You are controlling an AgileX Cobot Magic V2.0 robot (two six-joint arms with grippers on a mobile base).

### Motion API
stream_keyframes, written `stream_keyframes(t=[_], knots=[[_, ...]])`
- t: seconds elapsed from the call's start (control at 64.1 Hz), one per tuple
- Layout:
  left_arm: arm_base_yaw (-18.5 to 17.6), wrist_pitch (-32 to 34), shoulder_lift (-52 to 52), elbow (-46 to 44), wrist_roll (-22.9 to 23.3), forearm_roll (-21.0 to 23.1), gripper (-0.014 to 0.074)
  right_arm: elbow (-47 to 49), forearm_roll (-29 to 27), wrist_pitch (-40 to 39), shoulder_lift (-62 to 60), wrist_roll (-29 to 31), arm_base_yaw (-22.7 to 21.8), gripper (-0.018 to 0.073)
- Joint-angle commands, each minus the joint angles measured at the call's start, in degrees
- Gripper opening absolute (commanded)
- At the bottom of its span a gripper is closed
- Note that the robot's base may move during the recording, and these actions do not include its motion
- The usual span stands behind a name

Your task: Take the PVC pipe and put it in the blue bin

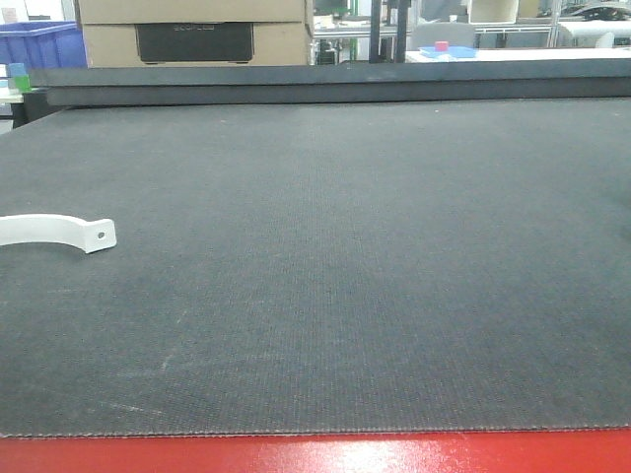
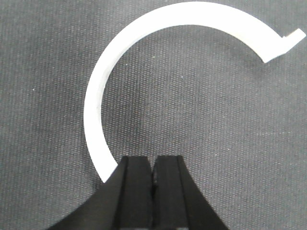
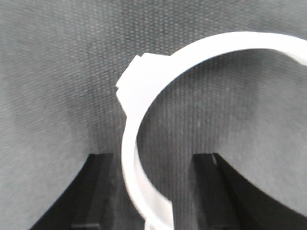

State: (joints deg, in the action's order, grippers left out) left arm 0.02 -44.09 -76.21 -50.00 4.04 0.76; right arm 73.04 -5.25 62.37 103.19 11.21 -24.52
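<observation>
A dark grey woven mat (image 1: 345,246) covers the table, with a red edge (image 1: 315,455) along its near side.

The left gripper (image 2: 153,165) has its black fingers (image 2: 136,182) pressed flat together, with nothing visible between them. The PVC pipe (image 2: 96,100) lies flat on the mat just beside it. One end of the white arc meets the outer side of the left finger, and the arc curves up and round to its stepped end at the upper right.

The right gripper (image 3: 154,160) is spread wide. A white curved strip (image 3: 139,96), blurred and close to the lens, passes between its fingers (image 3: 96,191) without either clearly touching it. Whether this is the same piece cannot be told.

In the front view neither gripper shows. The pipe's flat tab with its single hole sits at the mat's left edge. Far behind stand a blue bin (image 1: 39,44) and a cardboard box (image 1: 192,30).
</observation>
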Motion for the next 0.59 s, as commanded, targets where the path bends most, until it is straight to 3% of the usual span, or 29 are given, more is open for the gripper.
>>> stream_keyframes(t=[0.0, 0.374, 0.577], knots=[[0.28, 0.55, 0.10, -0.36, 1.06, 0.69, -0.0111, 0.53, 0.22, -0.39, 1.05, 0.90, -0.36, 0.0244], [0.28, 0.55, 0.10, -0.36, 1.18, 0.69, -0.0111, 0.53, -0.68, -0.26, 1.82, 1.84, 0.40, 0.0061], [0.28, 1.39, -1.28, -0.36, 5.40, 0.59, -0.0111, 0.53, -0.68, -0.38, 3.12, 1.84, 0.40, 0.0004]])
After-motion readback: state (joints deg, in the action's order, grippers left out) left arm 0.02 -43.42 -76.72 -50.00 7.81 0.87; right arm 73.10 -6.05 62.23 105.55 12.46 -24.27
